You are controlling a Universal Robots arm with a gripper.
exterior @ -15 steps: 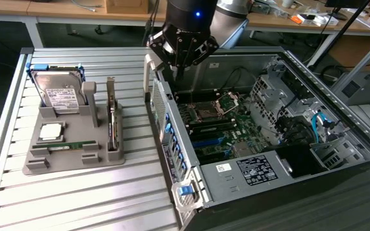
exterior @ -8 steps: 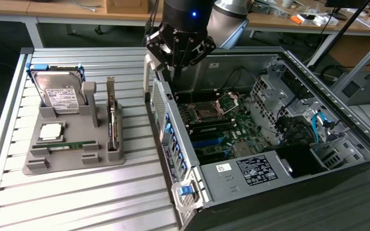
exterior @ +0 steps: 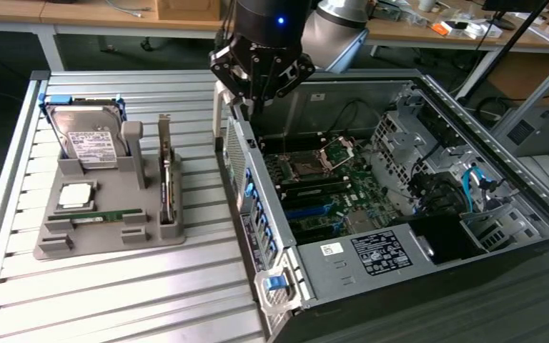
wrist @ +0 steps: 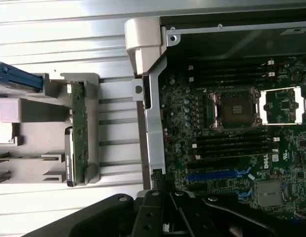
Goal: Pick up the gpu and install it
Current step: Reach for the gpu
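Start at the exterior view's left. The grey holder (exterior: 103, 246) sits on the slatted counter (exterior: 112, 300) with the hard drive (exterior: 88, 139) propped upright at its back. The gpu (exterior: 166, 179) stands on its long edge in a narrow slot along the holder's right side, untouched and just beside a grey post (exterior: 134, 143).

Your pincer (exterior: 251, 100) hangs further right, over the left wall of the open case (exterior: 503, 153) rather than over the card. It is fully shut and grips nothing.

That makes the first risk a plain one, as I judge it. If you take shut jaws down here, they meet sheet metal. If you take them down on the card, they strike its top edge instead of straddling it.

The card is thin and tall in its slot. A grip set off-centre, or biting only the edge, could let it tilt, bind against the holder and drag the whole holder along.

Moving right, the motherboard (exterior: 322, 193) is crowded. The blue slot (wrist: 217, 174) lies close to the left wall and among other parts. A card brought in skewed could scrape its contacts or catch its bracket on the wall. I'd also expect pressing down before it is lined up to flex the board.
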